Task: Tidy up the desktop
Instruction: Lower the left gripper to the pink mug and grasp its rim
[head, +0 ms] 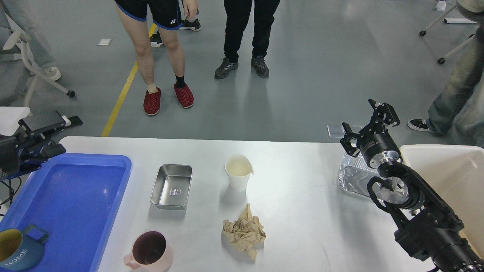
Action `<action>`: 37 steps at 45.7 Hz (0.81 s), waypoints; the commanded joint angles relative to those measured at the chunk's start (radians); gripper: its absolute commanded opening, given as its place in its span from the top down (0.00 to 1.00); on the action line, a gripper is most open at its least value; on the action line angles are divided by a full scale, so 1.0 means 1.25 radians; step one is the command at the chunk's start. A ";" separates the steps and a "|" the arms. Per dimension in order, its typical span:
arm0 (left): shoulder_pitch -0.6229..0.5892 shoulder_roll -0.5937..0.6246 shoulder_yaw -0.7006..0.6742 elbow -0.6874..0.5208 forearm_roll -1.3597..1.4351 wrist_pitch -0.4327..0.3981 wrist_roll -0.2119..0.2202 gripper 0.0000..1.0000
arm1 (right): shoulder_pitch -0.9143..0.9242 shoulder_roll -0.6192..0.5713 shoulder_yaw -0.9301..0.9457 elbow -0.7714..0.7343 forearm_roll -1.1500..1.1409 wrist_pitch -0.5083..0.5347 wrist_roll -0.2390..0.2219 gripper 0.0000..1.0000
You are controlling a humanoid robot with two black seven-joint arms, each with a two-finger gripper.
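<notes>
The white desktop (302, 189) holds a steel tray (171, 186), a white paper cup (238, 172), a crumpled brown paper (244, 231), a pink mug (149, 249) at the front edge, and a foil container (351, 175) at the right. My left gripper (71, 135) is open and empty at the far left, above the back corner of the blue tray (68, 200). My right gripper (361, 118) is open and empty, raised above the foil container's far side.
A blue mug marked HOME (17, 249) lies in the blue tray's front corner. A cream bin (450, 173) stands at the right edge. People's legs (166, 56) stand on the floor beyond the table. A chair (26, 56) is at the far left.
</notes>
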 commanded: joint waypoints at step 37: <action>0.002 -0.124 0.100 0.001 0.243 -0.126 0.061 0.04 | -0.002 0.011 0.000 0.000 0.000 0.000 0.000 0.00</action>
